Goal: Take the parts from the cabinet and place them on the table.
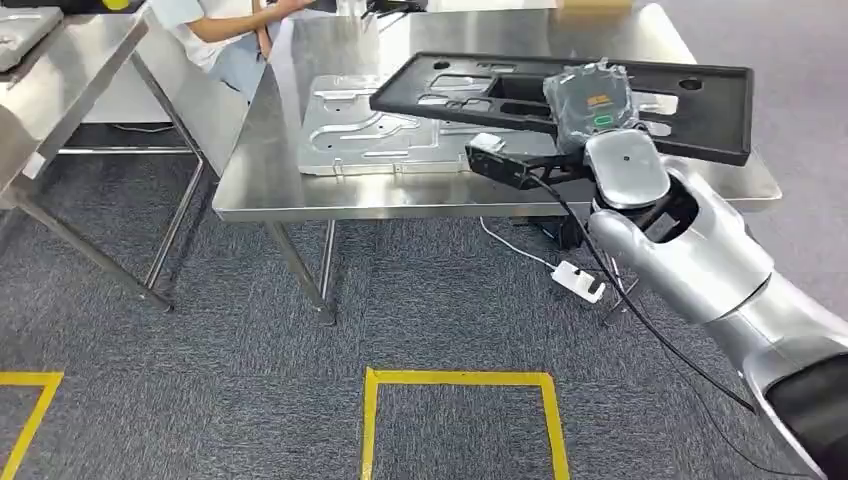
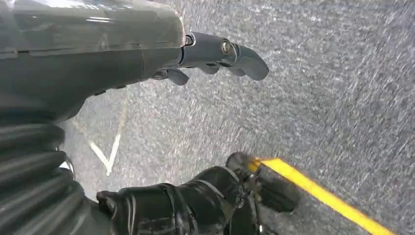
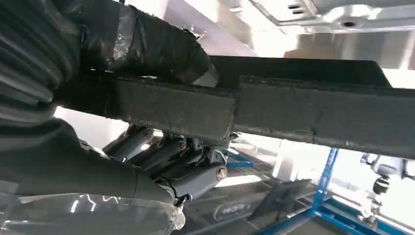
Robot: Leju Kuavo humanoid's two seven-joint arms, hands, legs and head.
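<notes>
- The black part (image 1: 560, 100) is a long, flat frame with holes cut in it. The right hand (image 1: 590, 105) holds it by its near edge, tilted a little, over the bench (image 1: 270, 170).
- The silver metal part (image 1: 380, 125) lies flat on the bench, partly under the black part.

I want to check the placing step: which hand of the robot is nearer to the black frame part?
Right. The right hand grips the black frame part at its edge, over the steel table. The left hand hangs open above the carpet, away from the part.
</notes>
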